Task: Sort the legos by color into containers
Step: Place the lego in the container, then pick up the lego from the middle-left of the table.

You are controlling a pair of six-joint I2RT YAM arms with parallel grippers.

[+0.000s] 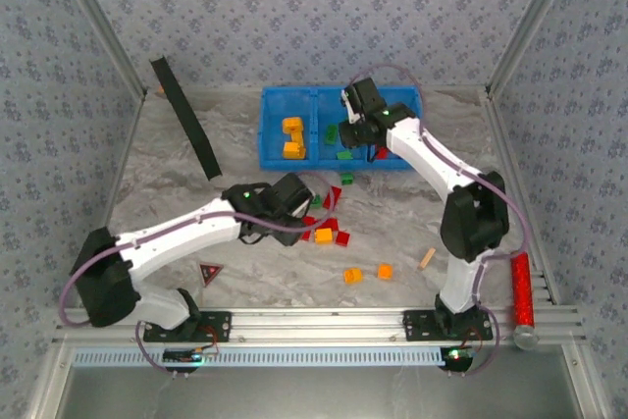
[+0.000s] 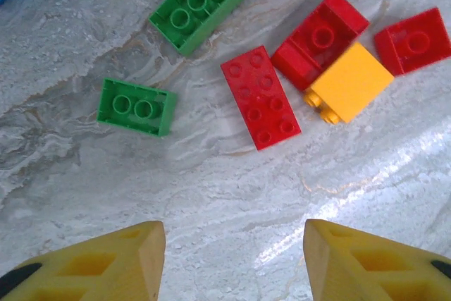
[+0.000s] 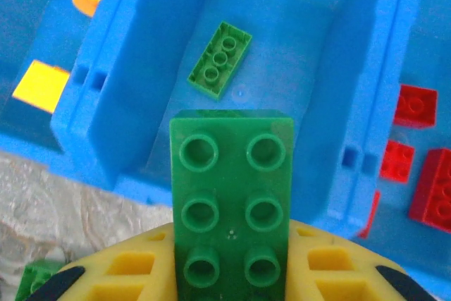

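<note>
Right hand (image 3: 232, 273): closed on the held green lego (image 3: 231, 202), which is clamped between the two yellow fingers (image 3: 127, 283) with its studs facing the wrist camera; the overhead view places this hand above the tray
Left hand (image 2: 232, 262): fingers spread apart with nothing between them and bare table (image 2: 106, 188) showing in the gap; it is poised just short of the loose pile
Tray (image 1: 270, 144): one bright blue body at the far middle of the table, divided into three compartments side by side
Left compartment: yellow-orange legos (image 1: 291, 137) lying inside
Middle compartment: one long green lego (image 3: 219, 59) flat on the floor, studs down, seen just beyond the held one
Right compartment: red legos (image 3: 414, 106) lying inside
Loose pile: a large green lego (image 2: 201, 3) and a small green lego (image 2: 137, 107) lie apart on the table; a long red lego (image 2: 260, 96) sits beside a second red lego (image 2: 320, 39), against which a yellow lego (image 2: 350, 82) rests; a third red lego (image 2: 412, 40) lies just beyond
Near strays: two orange legos (image 1: 352, 275) on the table, well apart from the tray
Other items: tan wooden piece (image 1: 427, 259); red cylinder (image 1: 521, 288) at the right rail; black strip (image 1: 184, 117) at the far left
</note>
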